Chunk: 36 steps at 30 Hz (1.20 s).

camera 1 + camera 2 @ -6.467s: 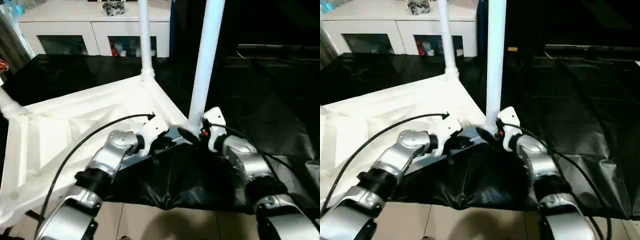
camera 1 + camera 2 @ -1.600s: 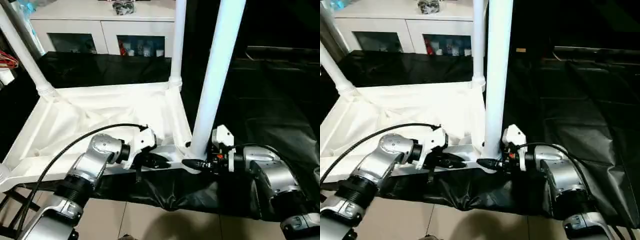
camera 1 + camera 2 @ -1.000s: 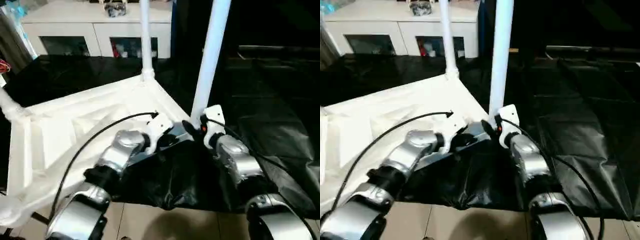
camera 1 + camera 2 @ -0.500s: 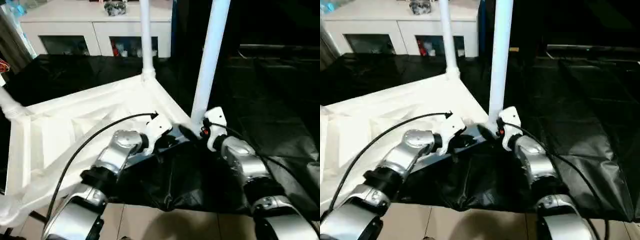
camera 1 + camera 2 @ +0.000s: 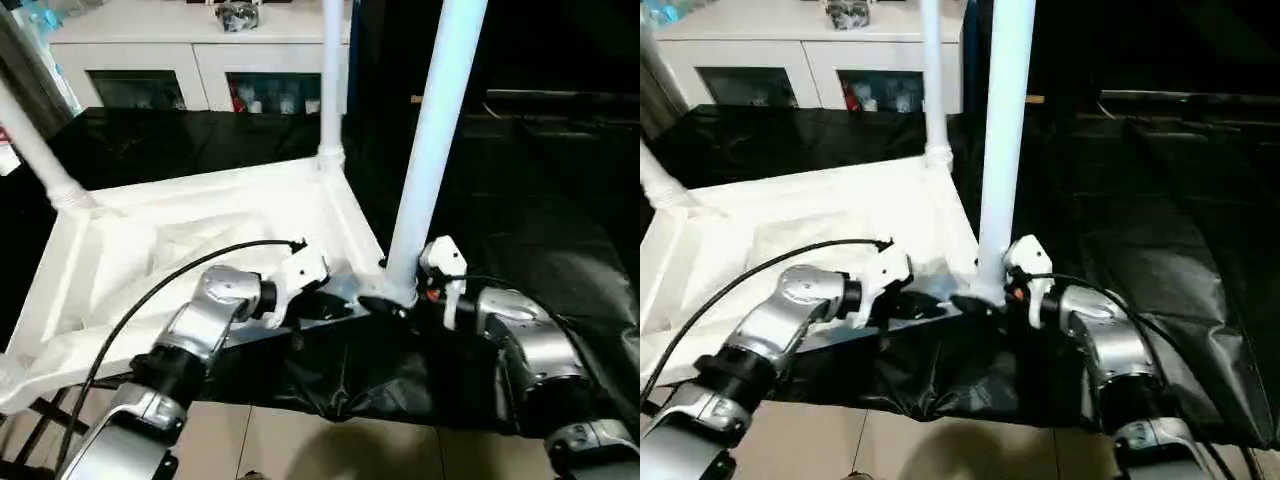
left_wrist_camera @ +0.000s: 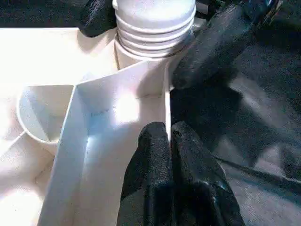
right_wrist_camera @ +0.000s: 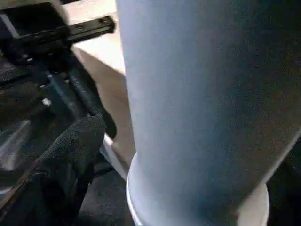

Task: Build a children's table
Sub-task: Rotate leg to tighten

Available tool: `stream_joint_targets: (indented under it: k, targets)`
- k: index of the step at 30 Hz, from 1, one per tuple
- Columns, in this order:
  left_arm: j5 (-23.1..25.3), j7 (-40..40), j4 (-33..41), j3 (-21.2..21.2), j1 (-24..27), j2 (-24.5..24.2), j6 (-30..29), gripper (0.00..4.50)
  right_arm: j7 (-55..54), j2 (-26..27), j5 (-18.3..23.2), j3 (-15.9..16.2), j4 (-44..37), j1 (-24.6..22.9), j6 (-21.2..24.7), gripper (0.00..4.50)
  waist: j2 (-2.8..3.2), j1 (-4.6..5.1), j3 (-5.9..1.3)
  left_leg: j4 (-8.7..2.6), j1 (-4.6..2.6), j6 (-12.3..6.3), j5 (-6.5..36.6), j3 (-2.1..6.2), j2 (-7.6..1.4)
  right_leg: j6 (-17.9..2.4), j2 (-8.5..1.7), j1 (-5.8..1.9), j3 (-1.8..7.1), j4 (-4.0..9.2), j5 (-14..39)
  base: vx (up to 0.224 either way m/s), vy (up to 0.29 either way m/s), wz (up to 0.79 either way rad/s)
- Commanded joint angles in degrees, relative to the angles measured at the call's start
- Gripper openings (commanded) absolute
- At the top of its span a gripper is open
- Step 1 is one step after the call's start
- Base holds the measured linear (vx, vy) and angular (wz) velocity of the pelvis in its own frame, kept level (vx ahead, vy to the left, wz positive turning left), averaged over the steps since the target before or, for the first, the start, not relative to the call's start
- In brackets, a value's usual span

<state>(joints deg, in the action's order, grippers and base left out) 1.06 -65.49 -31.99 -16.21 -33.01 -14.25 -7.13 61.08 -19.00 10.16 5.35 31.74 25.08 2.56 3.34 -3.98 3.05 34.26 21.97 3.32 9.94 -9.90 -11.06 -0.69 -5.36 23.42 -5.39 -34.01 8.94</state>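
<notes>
So the white ribbed plastic tabletop (image 5: 180, 250) lies upside down mid-frame, three white tubular legs (image 5: 437, 130) standing up. Left gripper (image 6: 168, 136) pinches its rim wall to steady it; right gripper (image 5: 392, 301) sits spread around the nearest leg's base.

Upturned white tabletop (image 5: 790, 225) on black-draped table (image 5: 1160, 240), ribbed underside up. Nearest leg (image 5: 1005, 130) upright in near corner socket, second leg (image 5: 933, 75) at its 11 o'clock, third leg (image 5: 658, 180) at 9 o'clock. Left gripper (image 5: 925, 305) at near rim; right gripper (image 5: 975, 300) at nearest leg's base, seemingly spread. White cabinet (image 5: 800, 50) at 12 o'clock.
</notes>
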Motion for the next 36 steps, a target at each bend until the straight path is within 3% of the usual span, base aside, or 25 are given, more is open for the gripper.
stream_joint_targets:
  k: [1,16,19,22,25,28,30,32,34,36]
  targets:
    - [-3.6,-2.6,3.7,0.4,-0.4,0.1,1.5,0.0,3.4,-0.3,1.1,1.9,-2.6,-1.0,1.7,4.08,-0.93,-0.16,-3.98,-4.3,-0.61,-4.77,14.7,0.42,-2.17,-11.7,-3.25,-3.09,2.57,4.45,18.8,0.0,0.0,0.0]
    - [-4.6,-6.4,5.6,-0.2,0.6,-1.8,-0.1,0.0,6.2,-1.6,1.7,3.0,-5.4,-2.1,4.9,2.85,-0.94,-0.91,-4.01,-4.19,-0.68,-4.26,13.7,0.29,-2.15,-11.7,-3.19,-2.97,2.63,4.29,18.0,0.0,0.0,0.0]
    - [-2.6,-2.4,3.6,0.0,-0.1,-0.9,0.9,0.0,3.4,0.2,1.4,2.7,-4.5,-2.4,4.8,2.77,-1.01,-0.84,-3.95,-4.23,-0.69,-4.01,14.5,0.31,-2.14,-11.3,-3.25,-2.89,2.63,4.41,19.2,0.0,0.0,0.0]
    - [0.2,5.9,-0.6,1.0,-2.4,1.6,0.4,0.0,-5.5,3.7,-1.8,2.1,-0.6,-1.5,2.0,2.74,-1.12,-0.62,-3.84,-4.33,-0.89,-2.83,15.0,0.41,-1.97,-10.3,-3.31,-2.75,2.6,4.8,21.6,0.0,0.0,0.0]
    - [0.7,8.4,-1.7,1.5,-3.2,2.5,-0.2,0.0,-8.9,4.9,-2.7,1.7,0.9,-0.9,1.4,2.73,-1.13,-0.35,-3.72,-4.44,-1.15,-2.07,16.7,0.45,-1.87,-9.5,-3.32,-2.6,2.56,5.18,24.4,0.0,0.0,0.0]
    - [2.0,16.4,-5.4,2.5,-6.5,6.2,-1.6,0.0,-22.3,10.0,-4.7,-0.2,7.2,2.4,0.8,2.72,-0.99,0.16,-3.54,-4.51,-1.26,-1.21,17.8,0.49,-1.66,-9.1,-3.24,-2.33,2.45,5.37,26.2,0.0,0.0,0.0]
    - [2.7,23.2,-8.5,3.4,-9.2,9.5,-2.8,0.0,-33.1,14.3,-5.7,-2.1,11.7,5.5,1.7,2.72,-0.83,0.57,-3.68,-4.52,-1.45,-0.44,17.9,0.66,-1.62,-9.1,-3.27,-2.39,2.38,5.46,25.6,0.0,0.0,0.0]
    - [2.9,25.7,-9.6,3.7,-10.2,10.8,-3.0,0.0,-36.3,15.8,-6.1,-2.5,13.1,6.8,2.1,2.72,-0.83,0.66,-3.91,-4.43,-1.02,-1.33,16.7,0.61,-1.61,-9.6,-3.3,-2.69,2.52,5.2,22.3,0.0,0.0,0.0]
    - [2.9,26.5,-10.0,3.8,-10.6,11.4,-2.9,0.0,-36.9,16.5,-6.4,-2.3,13.7,7.5,1.1,2.72,-0.92,0.67,-4.15,-4.28,-0.75,-2.13,14.8,0.51,-1.55,-10.7,-3.19,-2.95,2.52,4.71,18.2,0.0,0.0,0.0]
    - [2.9,25.8,-9.9,3.2,-10.6,12.1,-2.2,0.0,-33.7,17.9,-6.0,-1.7,13.6,7.9,-3.1,2.72,-0.9,0.44,-4.33,-4.01,-0.67,-3.25,13.2,0.33,-1.53,-11.6,-3.35,-3.05,2.56,4.47,15.2,0.0,0.0,0.0]
